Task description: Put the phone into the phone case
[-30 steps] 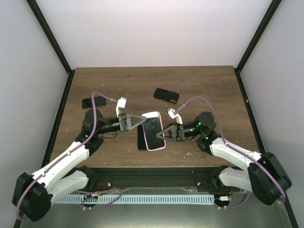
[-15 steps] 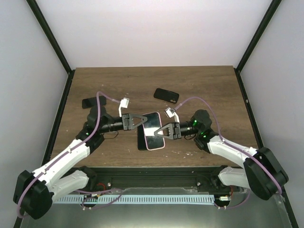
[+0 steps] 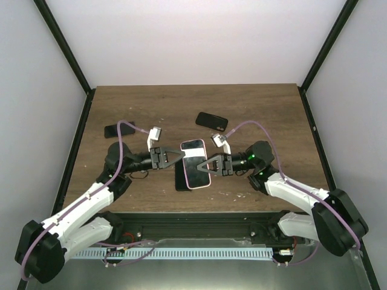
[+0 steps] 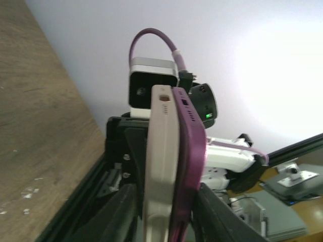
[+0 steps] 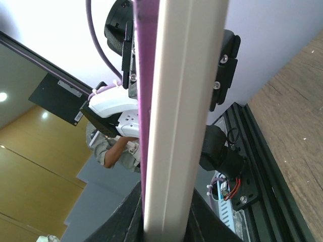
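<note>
phone (image 3: 195, 162): screen up, long axis near-to-far | left gripper (image 3: 181, 155): pinching its left edge | right gripper (image 3: 209, 165): pinching right edge

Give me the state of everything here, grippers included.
Cream-edged phone: held between both grippers.
Purple phone case: against phone's back, seating unclear.
Left gripper: shut on phone and case.
Right gripper: shut on phone and case.
Near black slab: flat on table.
Far black slab: flat.
Left black slab: flat.
</note>
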Robot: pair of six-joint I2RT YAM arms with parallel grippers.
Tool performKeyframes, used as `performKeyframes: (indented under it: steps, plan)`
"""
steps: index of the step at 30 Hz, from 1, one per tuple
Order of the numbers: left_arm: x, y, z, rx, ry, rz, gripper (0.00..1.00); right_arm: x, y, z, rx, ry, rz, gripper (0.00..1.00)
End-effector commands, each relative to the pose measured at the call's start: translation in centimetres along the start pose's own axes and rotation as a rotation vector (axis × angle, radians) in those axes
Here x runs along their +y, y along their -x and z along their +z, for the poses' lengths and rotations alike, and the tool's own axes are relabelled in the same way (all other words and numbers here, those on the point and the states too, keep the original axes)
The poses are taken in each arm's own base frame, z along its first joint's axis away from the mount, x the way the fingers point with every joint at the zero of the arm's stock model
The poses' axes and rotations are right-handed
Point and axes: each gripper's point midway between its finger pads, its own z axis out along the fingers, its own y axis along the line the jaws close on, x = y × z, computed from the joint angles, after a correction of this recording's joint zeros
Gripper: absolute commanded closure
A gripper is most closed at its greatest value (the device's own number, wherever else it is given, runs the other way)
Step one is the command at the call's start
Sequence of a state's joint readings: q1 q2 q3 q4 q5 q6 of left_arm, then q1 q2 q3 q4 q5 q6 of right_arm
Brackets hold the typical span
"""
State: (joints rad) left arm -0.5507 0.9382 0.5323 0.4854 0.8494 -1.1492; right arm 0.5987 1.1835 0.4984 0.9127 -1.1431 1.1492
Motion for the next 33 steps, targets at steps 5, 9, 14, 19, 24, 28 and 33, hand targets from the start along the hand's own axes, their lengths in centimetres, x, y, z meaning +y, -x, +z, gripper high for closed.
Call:
performKeyframes:
  steps: [5,9,14,19,24,28,33]
  plan:
    - [-2.8,0.2,-0.3,-0.014,-0.115,0.034,0.75,3.3,0.5,0.3,0.004,0.099,-0.131,0.84]
    - [-2.7,0.2,-0.3,-0.006,-0.114,0.026,0.50,3.7,0.4,0.4,0.006,0.113,-0.140,0.85]
    - [-3.5,0.2,-0.5,-0.017,-0.155,0.033,0.54,3.9,0.3,0.4,0.016,0.122,-0.145,0.85]
    - [-3.7,0.5,-0.4,-0.026,-0.158,0.038,0.71,3.8,-0.1,0.7,0.035,0.127,-0.149,0.85]
    - [-3.1,0.6,-0.2,-0.022,-0.140,0.034,0.90,3.5,-0.2,0.9,0.037,0.124,-0.130,0.78]
    - [-2.2,0.7,-0.2,-0.030,-0.079,0.048,0.94,3.5,0.3,1.0,0.021,0.112,-0.131,0.69]
    - [-1.9,0.7,-0.5,-0.034,-0.001,0.074,0.90,3.0,1.0,1.1,-0.005,0.085,-0.120,0.82]
